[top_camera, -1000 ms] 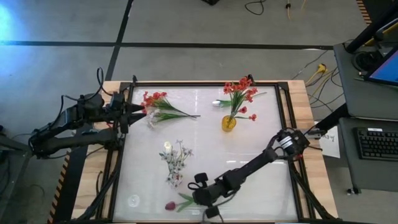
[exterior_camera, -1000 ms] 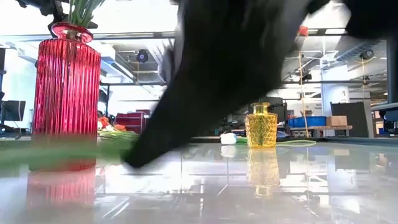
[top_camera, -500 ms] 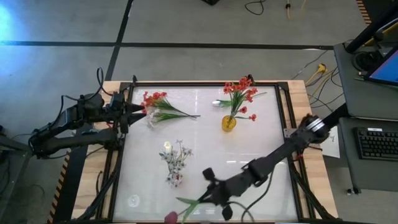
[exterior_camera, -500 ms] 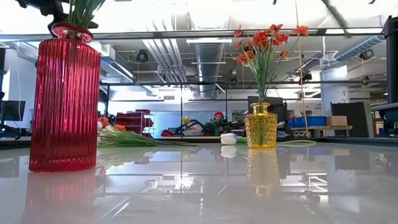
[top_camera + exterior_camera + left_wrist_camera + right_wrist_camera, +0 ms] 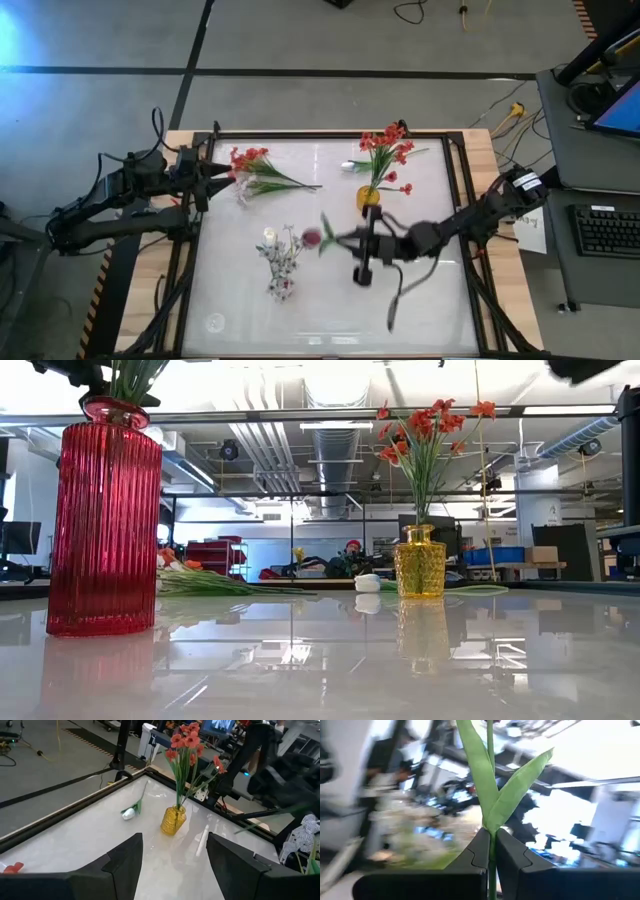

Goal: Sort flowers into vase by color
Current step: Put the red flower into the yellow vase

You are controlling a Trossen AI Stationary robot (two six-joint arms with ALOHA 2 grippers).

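Maroon tulip (image 5: 312,238) on its green stem is pinched in the right gripper (image 5: 366,243), beside the yellow glass vase. Left gripper (image 5: 222,174) waits spread (well apart). Next: stem lowered into the yellow vase.

Red vase (image 5: 105,515) and yellow vase (image 5: 368,196) stand well apart, bare tabletop (image 5: 420,300) between.

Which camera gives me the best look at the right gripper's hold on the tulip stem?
Right wrist view: the right gripper is shut on the green stem. High view shows the maroon tulip and the arm, blurred. Low and left wrist views don't show the grip.
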